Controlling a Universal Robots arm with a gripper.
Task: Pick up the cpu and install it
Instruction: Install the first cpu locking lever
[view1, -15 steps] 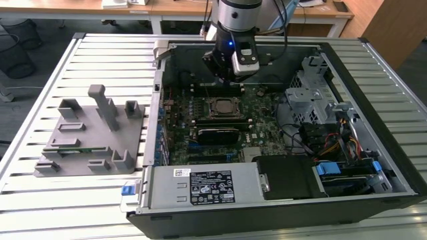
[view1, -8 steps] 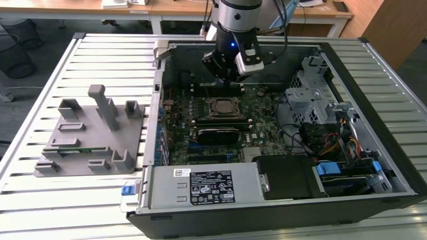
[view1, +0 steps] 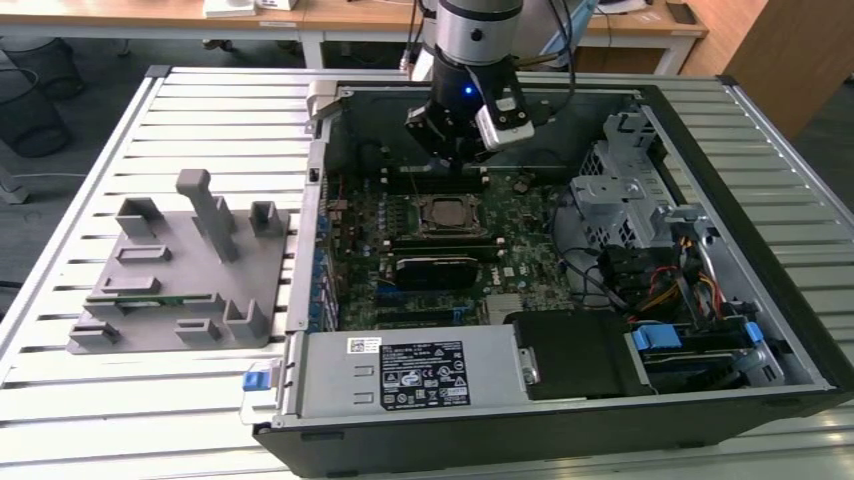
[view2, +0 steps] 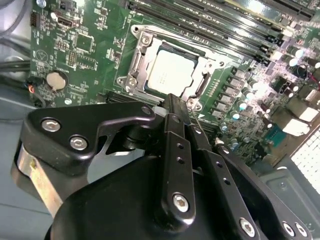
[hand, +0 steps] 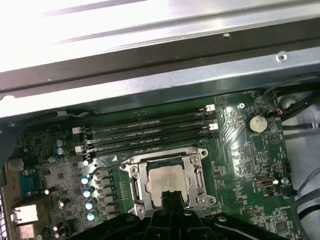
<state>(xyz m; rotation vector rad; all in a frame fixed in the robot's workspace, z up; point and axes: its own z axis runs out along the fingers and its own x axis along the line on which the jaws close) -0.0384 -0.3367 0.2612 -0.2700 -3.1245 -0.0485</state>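
Already the cpu (view2: 170, 74) sits within its socket frame (view2: 142, 65).

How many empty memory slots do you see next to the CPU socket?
4 memory slots, side by side in a row between the socket frame, where the cpu sits, and the case wall. All look empty; the gripper hides none of them.

cpu (view2: 170, 75) in socket — below tool (view2: 172, 102)

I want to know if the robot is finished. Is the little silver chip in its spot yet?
Yes, it is in its spot. The cpu already lies in the socket frame on the motherboard. The gripper hangs just above it, shut and holding nothing. The frame looks uncovered, so whether the chip is locked down I cannot tell.
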